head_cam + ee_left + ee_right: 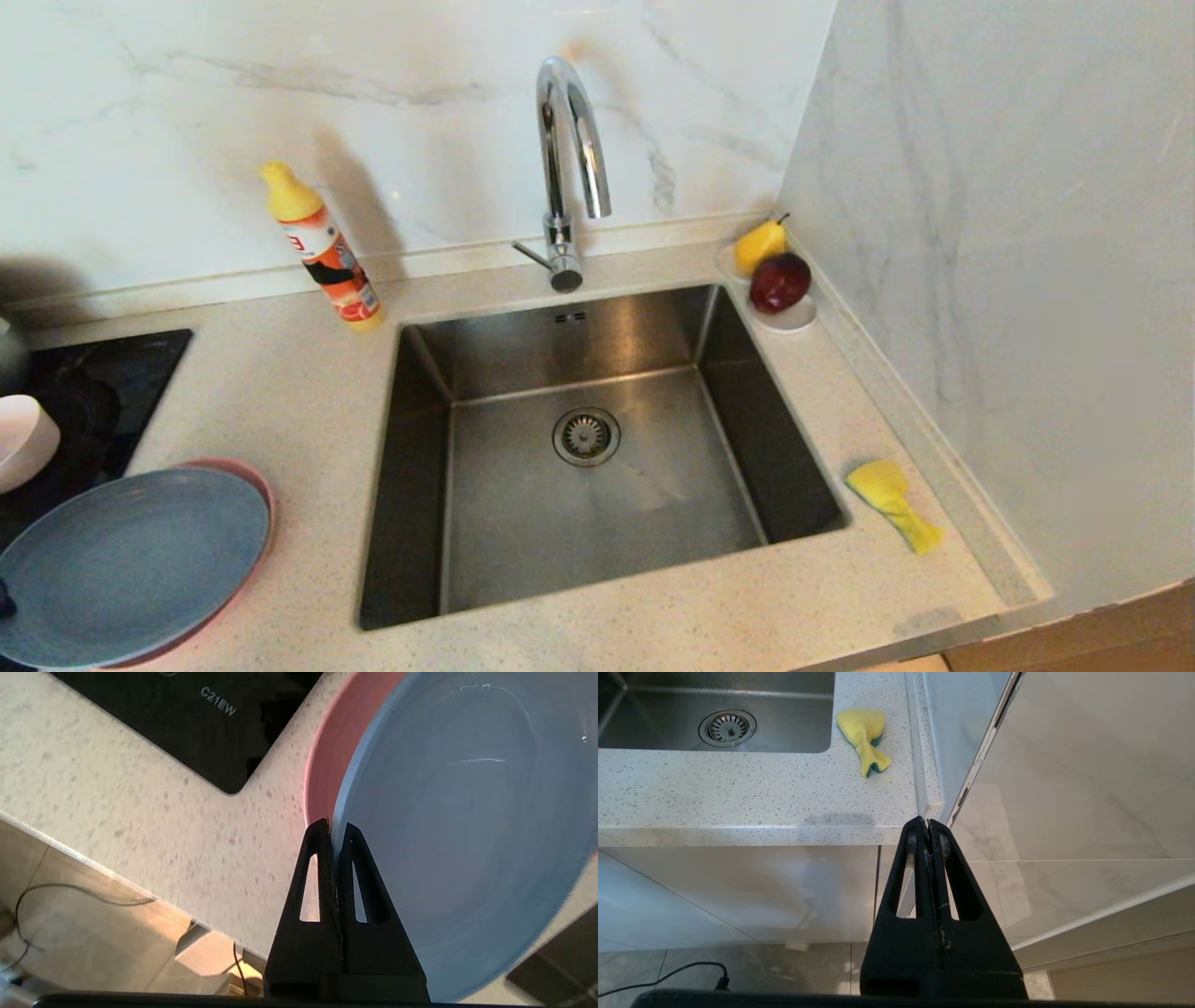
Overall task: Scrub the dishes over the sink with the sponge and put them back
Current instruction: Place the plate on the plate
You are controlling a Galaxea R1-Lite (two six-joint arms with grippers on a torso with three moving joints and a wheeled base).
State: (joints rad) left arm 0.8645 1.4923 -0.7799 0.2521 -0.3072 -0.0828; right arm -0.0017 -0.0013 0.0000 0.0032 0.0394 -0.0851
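Reference landmark: the sink (597,448).

**Blue-grey plate** (131,565). Held left of the sink, in the air above the pink plate (254,478), whose rim shows behind it. The left gripper (331,828) is pinched tight on the plate's rim, one finger on each face. The plate is lifted off the pink one. Judged rigid, smooth-glazed, breakable and moderately heavy for an edge grip. A thin rim hold lets the plate pivot, so carry it slowly and keep it well over the sink before scrubbing.

**Pale bowl** (23,441). Further left of the sink, at the edge of the view, on the black hob (112,373).

**Sponge** (893,504). Just right of the sink, on the counter, crumpled into a twisted shape. Judged light, soft and compressible. Grasp across its thicker, wider end; expect it to squash.

**Right gripper** (929,826). Fingers pressed together, holding nothing, parked above the counter edge, well short of the sponge.
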